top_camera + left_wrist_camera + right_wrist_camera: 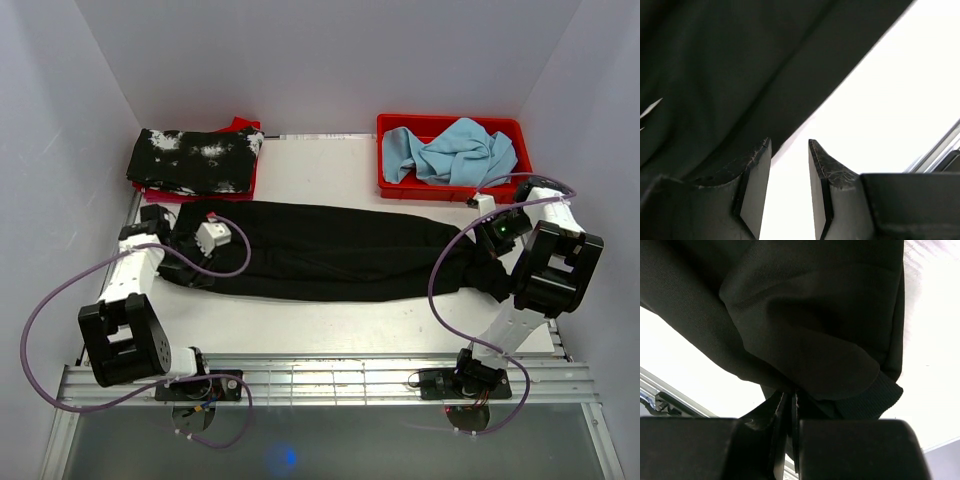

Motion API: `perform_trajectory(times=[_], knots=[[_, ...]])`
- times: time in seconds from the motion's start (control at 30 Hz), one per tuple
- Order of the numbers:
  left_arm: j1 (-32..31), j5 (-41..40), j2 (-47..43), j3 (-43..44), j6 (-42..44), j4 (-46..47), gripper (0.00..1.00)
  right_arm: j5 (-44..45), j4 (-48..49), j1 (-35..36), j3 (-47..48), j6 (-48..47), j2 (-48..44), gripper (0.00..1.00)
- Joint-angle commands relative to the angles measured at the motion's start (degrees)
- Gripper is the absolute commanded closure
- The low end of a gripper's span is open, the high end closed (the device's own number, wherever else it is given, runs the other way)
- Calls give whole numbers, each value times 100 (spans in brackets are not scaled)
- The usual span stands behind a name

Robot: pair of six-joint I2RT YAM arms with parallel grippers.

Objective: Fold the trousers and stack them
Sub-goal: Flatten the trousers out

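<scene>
Looking first at the risks, we are seeing the trousers lying stretched across the worktop as one long black band, from the left arm to the right arm. The right end effector is pinching the fabric just beside the ribbed cuff, its jaws pressed together on a thin fold. The left end effector is standing with its jaws apart at the near edge of the cloth at the other end. Only bright worktop is showing between them, so we are judging that it is holding nothing.

If the right arm is pulling alone, only one end is going with it, and such soft fabric is likely dragging, twisting, or slipping out of so small a bite. The left jaws are also risking to close on one layer only, or on no cloth at all, because the edge is lying beside the gap and not inside it.

The fabric is looking matt, finely woven and limp, falling into rounded folds, while the cuff is thicker and ribbed. The worktop is appearing smooth, white and hard. At the far side a red bin is holding a crumpled blue cloth, and a black garment with white splotches is lying folded in the far left corner.
</scene>
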Motion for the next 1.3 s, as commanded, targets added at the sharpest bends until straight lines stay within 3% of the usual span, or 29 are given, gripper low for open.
perform_trajectory(times=[0.0,0.3,0.37,0.47,0.53,0.77,0.9,0.93,1.07,1.27], knots=[[-456,-155,-193,-437,20,666,53,43,-159,39,143,50,-60,92],[-1090,-366,70,-877,160,1176,56,526,-537,39,-94,-530,-561,92],[-1283,-488,176,-973,248,1185,68,570,-598,39,-95,-566,-588,92],[-1529,-656,194,-957,607,827,95,570,-800,39,10,-601,-588,92],[-1521,-604,176,-825,810,572,100,640,-949,39,81,-688,-606,92],[-1459,-190,-271,-17,1548,-1633,100,1921,-1162,39,-540,-1425,-921,92],[-1459,-287,-605,-139,1707,-1575,100,2276,-1082,48,-1008,-1594,-1080,92],[-1459,-243,-676,-183,1638,-1409,95,2215,-1099,57,-1026,-1551,-1037,92],[-1512,47,-984,-525,1233,-173,58,1697,-1275,92,-807,-1226,-677,91],[-1837,82,-352,-456,890,140,52,1432,-1319,118,-359,-821,-105,91]])
